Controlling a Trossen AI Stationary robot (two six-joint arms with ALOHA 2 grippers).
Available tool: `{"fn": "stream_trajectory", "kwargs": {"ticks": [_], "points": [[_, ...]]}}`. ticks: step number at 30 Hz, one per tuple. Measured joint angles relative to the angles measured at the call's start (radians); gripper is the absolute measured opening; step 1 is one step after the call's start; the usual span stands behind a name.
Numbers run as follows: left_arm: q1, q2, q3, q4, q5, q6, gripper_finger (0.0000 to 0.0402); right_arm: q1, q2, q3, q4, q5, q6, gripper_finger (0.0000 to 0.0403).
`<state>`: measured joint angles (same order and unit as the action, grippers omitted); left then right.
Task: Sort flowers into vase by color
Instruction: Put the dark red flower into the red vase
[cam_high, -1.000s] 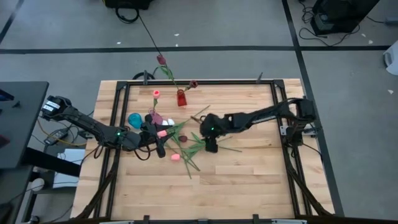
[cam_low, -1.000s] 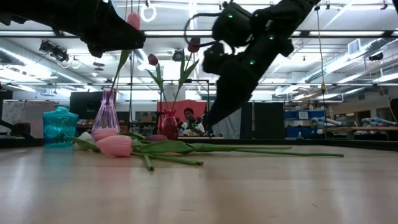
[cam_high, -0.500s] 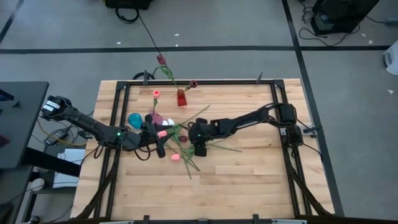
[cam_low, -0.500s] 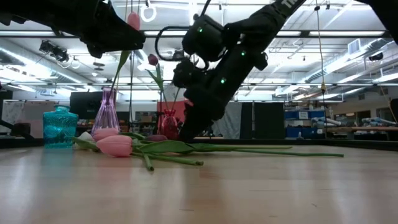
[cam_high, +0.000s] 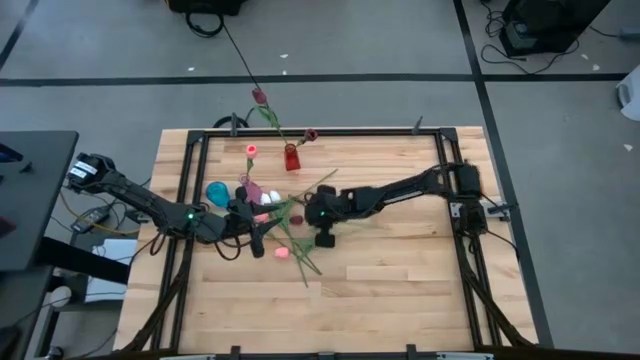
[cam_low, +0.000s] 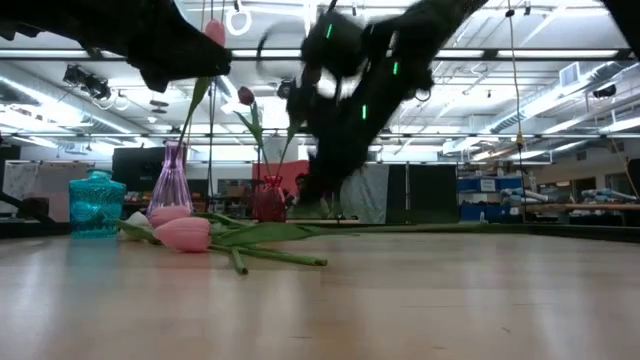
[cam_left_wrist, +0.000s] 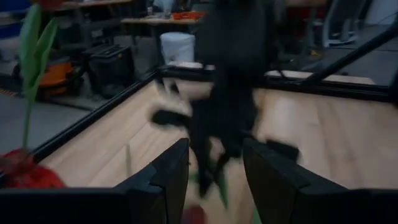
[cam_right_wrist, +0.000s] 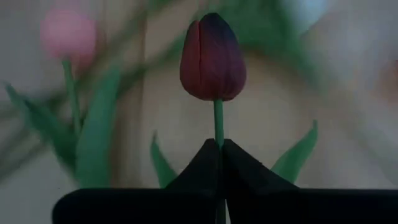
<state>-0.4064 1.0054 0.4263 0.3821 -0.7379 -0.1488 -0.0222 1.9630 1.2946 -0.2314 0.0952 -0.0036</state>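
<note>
The right gripper (cam_right_wrist: 219, 149) hangs over the middle of the table (cam_high: 400, 290), its fingers (cam_right_wrist: 199, 168) pressed together on the thin green stem of a dark maroon tulip (cam_right_wrist: 212, 57), just below the head. In the right wrist view a pink tulip (cam_right_wrist: 67, 34) and green leaves lie blurred behind it.

The left gripper (cam_left_wrist: 214, 180) waits near the table's left side beside the pile of flowers (cam_high: 290, 225), fingers (cam_left_wrist: 165, 180) spread apart; whether they hold anything cannot be told.

In the low view a pink tulip head (cam_low: 183, 234) rests on the table with green stems running away from it. Behind stand a teal jar (cam_low: 97, 204), a purple vase (cam_low: 170, 190) and a red vase (cam_low: 270, 200) with maroon tulips in it
</note>
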Motion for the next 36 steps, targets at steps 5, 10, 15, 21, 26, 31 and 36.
{"fn": "stream_trajectory", "kwargs": {"ticks": [5,10,15,21,26,31,36], "points": [[-0.056,-0.024,0.0,0.039,0.001,0.052,0.0158,-0.018,-0.204,-0.055,0.06,0.063,-0.036,0.002],[-0.08,-0.029,0.0,0.043,-0.011,0.068,0.0158,-0.025,-0.375,-0.221,0.519,0.035,-0.123,0.001],[-0.08,-0.029,0.0,0.042,-0.017,0.069,0.0158,-0.072,-0.388,-0.393,1.028,-0.055,-0.133,0.0029],[-0.08,-0.029,0.0,0.035,-0.017,0.068,0.0158,-0.171,-0.408,-0.404,1.049,-0.137,-0.132,0.0019],[-0.08,-0.029,0.0,0.027,-0.018,0.069,0.0158,-0.321,-0.419,-0.386,1.196,-0.47,0.036,0.0013],[-0.078,-0.029,0.0,0.026,-0.042,0.069,0.0158,-0.464,-0.41,-0.302,1.2,-0.552,0.115,0.0014],[-0.078,-0.029,0.0,0.017,-0.059,0.069,0.0158,-0.573,-0.399,-0.196,1.182,-0.626,0.142,0.0014]]}}
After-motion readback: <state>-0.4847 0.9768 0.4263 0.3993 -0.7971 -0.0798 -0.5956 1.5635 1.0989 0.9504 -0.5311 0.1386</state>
